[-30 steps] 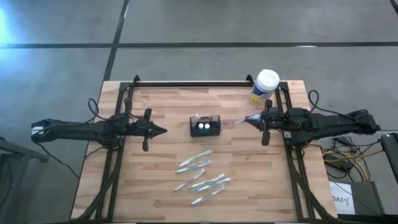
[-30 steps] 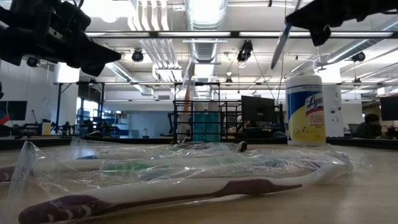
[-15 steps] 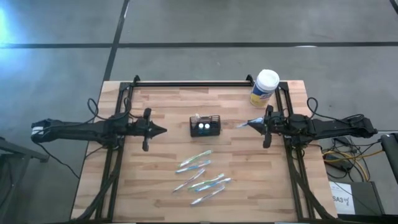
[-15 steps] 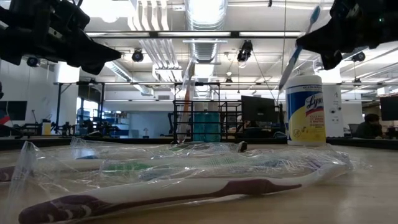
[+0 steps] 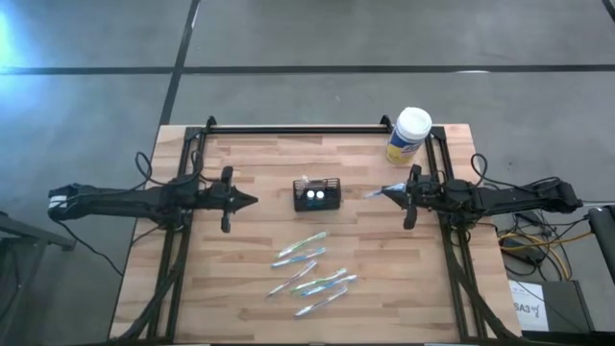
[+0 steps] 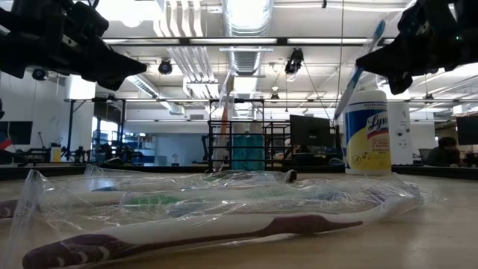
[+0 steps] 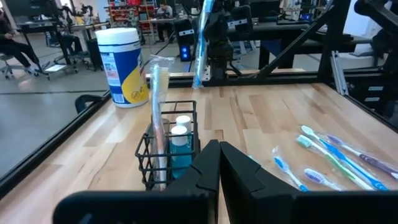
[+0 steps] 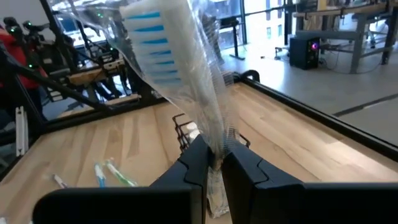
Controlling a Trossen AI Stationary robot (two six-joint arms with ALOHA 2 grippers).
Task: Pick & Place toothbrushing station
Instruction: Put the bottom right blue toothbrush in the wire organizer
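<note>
The black mesh caddy stands on the table's middle, holding a wrapped toothbrush upright and two white-capped bottles. My right gripper hovers right of it, shut on a blue-and-white toothbrush in clear wrap, which also shows in the low view. My left gripper is shut and empty, hovering left of the caddy. My right gripper pinches the wrapped toothbrush's handle between its two fingers. The fingers come level from the table's right side. The brush is lifted clear and tilted, its bristle head raised above the fingers.
Several wrapped toothbrushes lie on the table's near middle. A white-lidded yellow-labelled canister stands at the far right corner. A black rail runs along the far edge.
My right gripper has drawn back a little toward the table's right edge and sunk, and the toothbrush it holds has come down with it.
</note>
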